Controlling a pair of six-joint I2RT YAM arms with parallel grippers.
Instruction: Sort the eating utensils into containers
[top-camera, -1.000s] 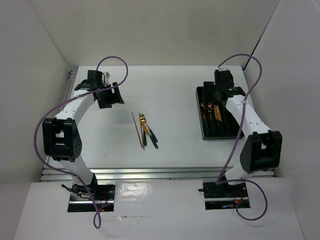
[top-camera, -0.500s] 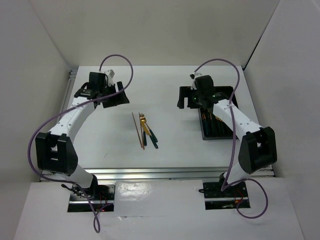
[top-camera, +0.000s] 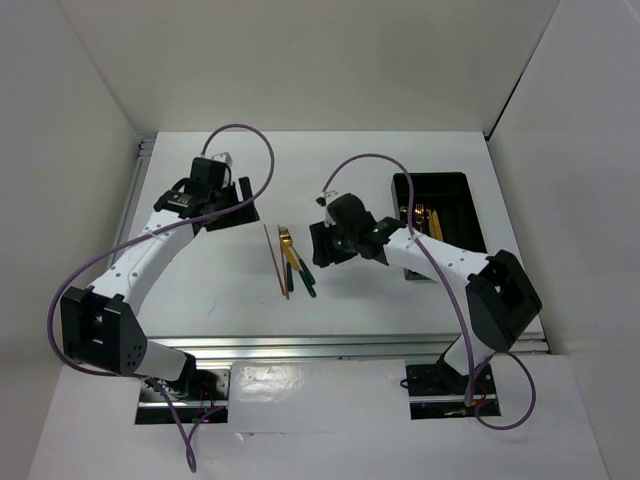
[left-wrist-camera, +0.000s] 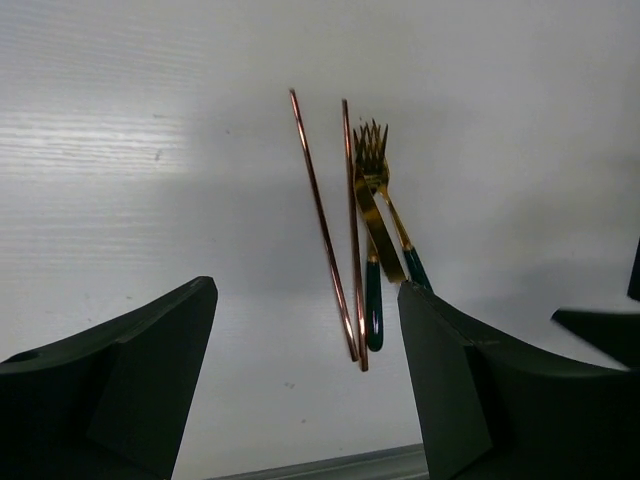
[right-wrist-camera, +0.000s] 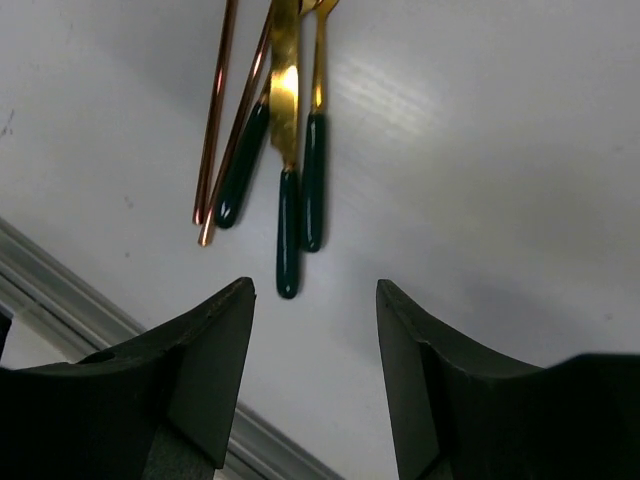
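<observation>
Hovering well left of the tray (top-camera: 432, 178), the left gripper (top-camera: 228, 205) is spread wide, holding nothing. Two chopsticks (top-camera: 275, 262) and gold-and-green cutlery (top-camera: 294, 262) lie touching each other, left of the tray. The right gripper (top-camera: 322, 245), between that cutlery and the tray, is likewise released and empty. More utensils (top-camera: 420, 215) lie inside the tray.

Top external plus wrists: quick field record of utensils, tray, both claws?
on table: two chopsticks beside three overlapping teal-handled gold pieces, at least one a fork
tray: black, far right; gold-headed utensils inside, partly hidden by right arm
left claw: open, empty, facing the pile
right claw: open, empty, near the handle ends
</observation>
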